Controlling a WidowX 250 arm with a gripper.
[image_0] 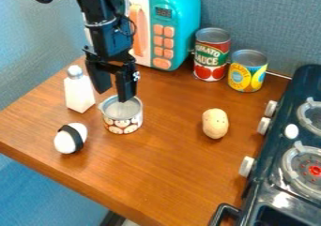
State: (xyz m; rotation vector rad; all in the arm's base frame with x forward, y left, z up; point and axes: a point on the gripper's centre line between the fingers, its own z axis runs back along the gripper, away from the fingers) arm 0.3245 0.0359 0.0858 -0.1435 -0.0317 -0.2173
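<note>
The black gripper (113, 94) hangs at the upper left with its two fingers apart and nothing visible between them. Its right fingertip overlaps the back rim of a small open can (123, 122) with a mushroom-patterned label; whether they touch I cannot tell. Left of the gripper stands a white shaker bottle (79, 91). A white egg-shaped piece with a black band (70, 138) lies in front of the bottle, near the table's left edge. To the right of the can, a tan potato-like object (215, 123) rests on the wooden table (169, 173).
A teal toy microwave (174, 33) stands behind the gripper. Against the back wall are a red and green tomato sauce can (212, 56) and a yellow and blue can (246, 72). A dark toy stove (291, 150) with white knobs borders the right side.
</note>
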